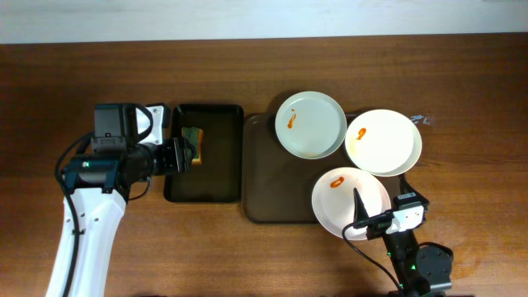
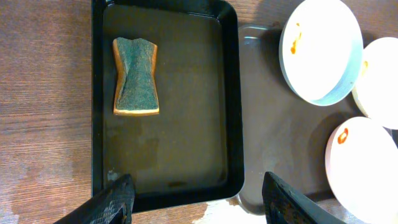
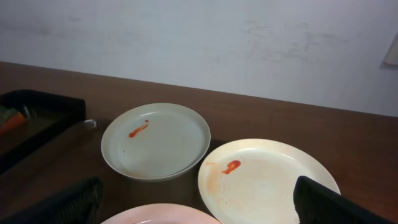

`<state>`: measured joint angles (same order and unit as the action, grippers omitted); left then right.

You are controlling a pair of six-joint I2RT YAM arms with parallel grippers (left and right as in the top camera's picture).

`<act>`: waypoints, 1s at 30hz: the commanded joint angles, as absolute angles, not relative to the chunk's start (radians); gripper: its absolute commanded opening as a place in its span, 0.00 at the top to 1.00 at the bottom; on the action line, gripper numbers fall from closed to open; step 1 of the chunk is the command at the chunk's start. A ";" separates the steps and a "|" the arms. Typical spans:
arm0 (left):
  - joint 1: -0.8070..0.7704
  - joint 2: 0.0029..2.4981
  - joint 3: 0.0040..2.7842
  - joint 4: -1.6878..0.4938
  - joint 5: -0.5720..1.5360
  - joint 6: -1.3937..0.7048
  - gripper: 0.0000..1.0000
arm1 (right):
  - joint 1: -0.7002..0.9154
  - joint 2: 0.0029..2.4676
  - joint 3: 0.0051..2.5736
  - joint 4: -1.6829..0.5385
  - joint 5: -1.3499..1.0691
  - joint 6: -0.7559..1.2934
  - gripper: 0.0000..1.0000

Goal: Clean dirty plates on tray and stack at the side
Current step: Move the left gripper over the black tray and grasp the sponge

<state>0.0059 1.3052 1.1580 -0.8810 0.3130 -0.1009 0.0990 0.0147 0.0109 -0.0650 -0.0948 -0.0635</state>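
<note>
Three dirty plates lie on or overhang the brown tray (image 1: 268, 194): a pale green plate (image 1: 310, 124), a cream plate (image 1: 384, 142) and a pinkish-white plate (image 1: 342, 206), each marked with a red sauce smear. None looks wiped and no stack stands at the side, so the task appears to be at its start. One sponge (image 2: 135, 76) lies in one black basin (image 1: 206, 186), which seems to hold shallow water. The basin is just left of the tray, presumably so the sponge is wet and within the left arm's reach. The left gripper (image 1: 177, 155) hovers over the basin's left edge, fingers partly open and holding nothing, a stance suited to descending on the sponge. The right gripper (image 1: 369, 216) hovers well above the near rim of the pinkish-white plate, fingers likewise parted and empty, probably to steady or lift that plate. It is not in contact with the rim. Count: three plates, one tray, one basin, one sponge, two grippers.
</note>
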 commanded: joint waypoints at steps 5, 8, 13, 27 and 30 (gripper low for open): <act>0.003 1.308 1.177 -0.896 0.266 -0.096 0.24 | 0.104 0.007 0.006 -0.069 -0.103 -0.064 0.02; 0.003 1.308 1.177 -0.900 0.265 -0.096 0.27 | 0.104 0.007 0.006 -0.069 -0.103 -0.064 0.01; 0.003 1.308 1.177 -0.926 0.265 -0.096 0.30 | 0.104 0.007 0.006 -0.069 -0.104 -0.064 0.02; 0.002 1.308 1.177 -0.970 0.265 -0.096 0.22 | 0.104 0.007 0.006 -0.069 -0.104 -0.064 0.02; 0.002 1.308 1.177 -0.987 0.265 -0.096 0.20 | 0.104 0.007 0.006 -0.069 -0.104 -0.064 0.02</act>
<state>0.0059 1.3052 1.1580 -0.9768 0.2718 -0.1009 0.0990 0.0147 0.0109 -0.0650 -0.0948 -0.0631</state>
